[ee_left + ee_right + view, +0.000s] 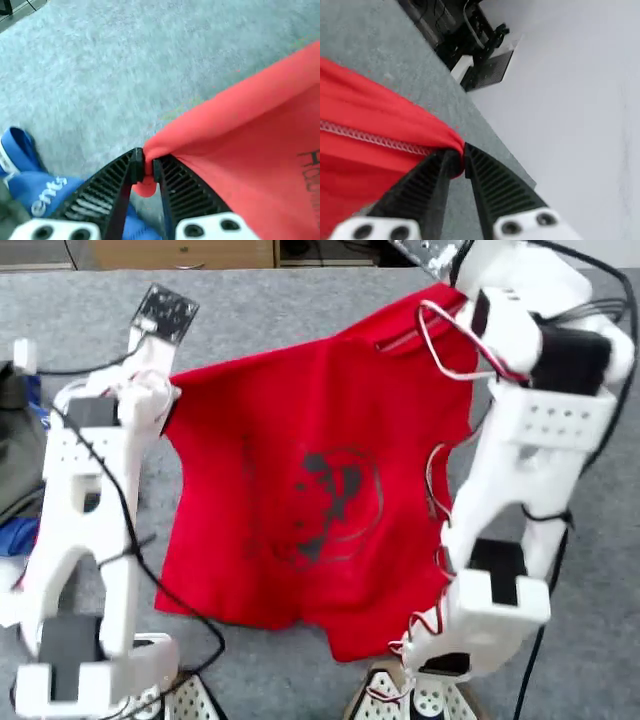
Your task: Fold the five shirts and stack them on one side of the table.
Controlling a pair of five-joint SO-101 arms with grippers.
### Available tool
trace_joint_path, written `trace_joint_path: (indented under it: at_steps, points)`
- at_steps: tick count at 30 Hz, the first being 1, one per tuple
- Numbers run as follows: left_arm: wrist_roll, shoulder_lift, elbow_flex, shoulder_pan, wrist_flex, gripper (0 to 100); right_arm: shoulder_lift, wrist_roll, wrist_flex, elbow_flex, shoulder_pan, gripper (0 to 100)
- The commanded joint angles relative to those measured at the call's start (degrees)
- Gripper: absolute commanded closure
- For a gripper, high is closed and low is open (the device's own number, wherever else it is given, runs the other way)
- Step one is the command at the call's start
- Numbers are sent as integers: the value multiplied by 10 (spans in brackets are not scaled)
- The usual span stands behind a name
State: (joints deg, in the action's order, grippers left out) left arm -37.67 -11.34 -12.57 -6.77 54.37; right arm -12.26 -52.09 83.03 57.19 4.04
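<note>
The left gripper (145, 167) was shut tight on the far left corner of the red shirt (300, 490). The right gripper (462, 157) pinched the far right corner. Together they held the shirt spread out over the middle of the grey table (280, 310). It was not folded yet. A blue shirt (25, 187) lay crumpled at the left, so most of the job looked left to do.

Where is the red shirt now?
High view: the red shirt is over the middle of the table, one corner in the left gripper, another in the right gripper.
</note>
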Motion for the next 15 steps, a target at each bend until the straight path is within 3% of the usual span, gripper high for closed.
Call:
trace_joint_path:
  at_steps: [1, 5, 8, 15]
  points:
    - [-5, 77, 139, 0, -13, 982, -25, 4, -70, 0, -4, 996]
    - [-7, 167, 285, 1, -12, 982, -52, 4, -122, 1, -4, 996]
    - [-49, 221, 370, 2, -11, 982, -61, 4, -171, 1, -4, 996]
    - [-94, 303, 476, 2, -11, 982, -95, 4, -282, 0, -10, 996]
